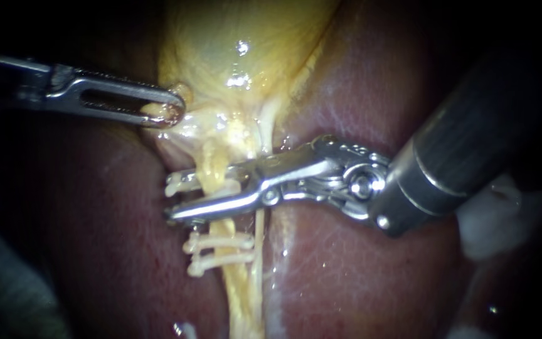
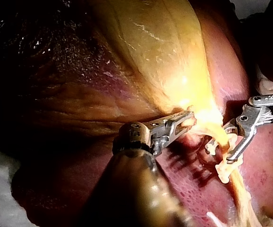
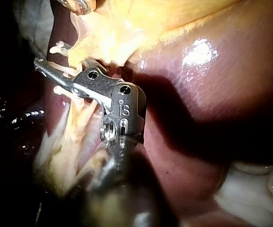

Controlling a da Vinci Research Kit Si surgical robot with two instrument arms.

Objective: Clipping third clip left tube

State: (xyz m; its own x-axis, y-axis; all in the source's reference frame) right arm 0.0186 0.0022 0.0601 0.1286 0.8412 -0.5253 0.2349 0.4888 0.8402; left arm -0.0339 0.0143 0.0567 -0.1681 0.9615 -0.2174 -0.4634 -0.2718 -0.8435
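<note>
The pale yellow left tube (image 1: 216, 171) runs down from the gallbladder (image 1: 246, 37), with the thin right tube (image 1: 260, 229) beside it. Two white clips (image 1: 219, 249) sit across the left tube lower down. My right instrument (image 1: 172, 199) comes in from the right. Its jaws are open and straddle the left tube just above those clips, with a white clip (image 1: 180, 184) lying along the upper jaw. My left instrument (image 1: 169, 113) is shut on gallbladder tissue at the neck, holding it to the left. In the left wrist view the left instrument (image 2: 186, 120) holds the same fold.
Dark red liver (image 1: 359, 270) lies on both sides of the tubes. Pale tissue (image 1: 497, 220) lies behind my right instrument's shaft at the right edge. The right wrist view shows the same tissue (image 3: 250, 189) beside the liver.
</note>
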